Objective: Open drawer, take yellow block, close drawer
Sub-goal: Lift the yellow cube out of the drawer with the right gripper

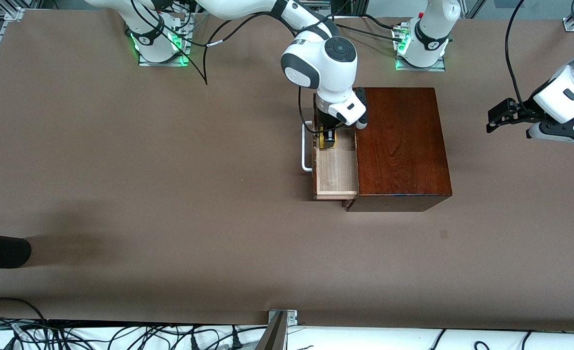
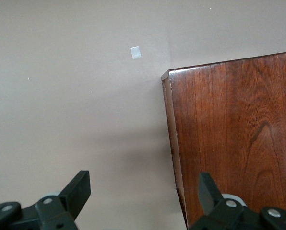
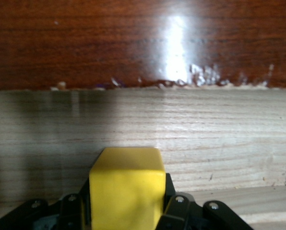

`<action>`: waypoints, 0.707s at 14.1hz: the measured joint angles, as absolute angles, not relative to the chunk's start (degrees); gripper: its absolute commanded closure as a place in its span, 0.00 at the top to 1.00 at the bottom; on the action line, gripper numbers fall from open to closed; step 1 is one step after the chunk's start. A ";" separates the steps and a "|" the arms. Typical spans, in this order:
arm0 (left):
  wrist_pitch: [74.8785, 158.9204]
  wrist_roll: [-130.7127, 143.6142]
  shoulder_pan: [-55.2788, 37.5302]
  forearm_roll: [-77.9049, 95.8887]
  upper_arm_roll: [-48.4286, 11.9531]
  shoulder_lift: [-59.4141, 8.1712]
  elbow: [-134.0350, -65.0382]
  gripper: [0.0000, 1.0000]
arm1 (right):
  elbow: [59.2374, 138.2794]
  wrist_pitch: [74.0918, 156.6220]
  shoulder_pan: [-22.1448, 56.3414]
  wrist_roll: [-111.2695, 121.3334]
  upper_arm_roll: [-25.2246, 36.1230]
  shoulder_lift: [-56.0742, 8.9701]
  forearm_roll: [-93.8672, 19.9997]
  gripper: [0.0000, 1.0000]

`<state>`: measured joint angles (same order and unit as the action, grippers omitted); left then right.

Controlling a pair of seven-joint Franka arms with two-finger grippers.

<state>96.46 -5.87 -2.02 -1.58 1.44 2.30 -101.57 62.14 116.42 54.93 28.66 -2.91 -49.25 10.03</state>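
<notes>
we see the dark wooden box (image 1: pixel 403 146) sitting on the brown table (image 1: pixel 170 194), at about two o'clock from the table's middle in the front view, with its drawer (image 1: pixel 335 170) pulled out toward the right arm's end of the table and the white bar handle (image 1: pixel 306 148) at the outer edge of the drawer front. the box's top edge hangs just beside the block's spot at three o'clock, and the pale drawer walls close in around it. a small pale mark (image 2: pixel 135 52) lies on the table near the box corner in the left wrist view. a dark rounded object (image 1: pixel 0 250) pokes in at the nine o'clock edge of the front view. the right arm reaches from its base across the table and points straight down, its right gripper (image 1: pixel 327 137) inside the drawer, clenched on the yellow block (image 3: pixel 127 184), which sits at the drawer end farther from the front camera. the left arm waits at the left arm's end of the table, its left gripper (image 2: pixel 143 191) spread wide, holding nothing, above the table by the box's side.
</notes>
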 measured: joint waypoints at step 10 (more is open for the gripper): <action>96.73 -5.95 -2.02 -1.58 1.43 2.43 -101.57 1.00 | 56.06 99.30 47.59 23.11 -0.87 -34.65 9.57 0.00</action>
<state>96.73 -5.95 -2.02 -1.58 1.43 2.43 -101.57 56.06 99.30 47.59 23.11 -0.87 -34.65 9.57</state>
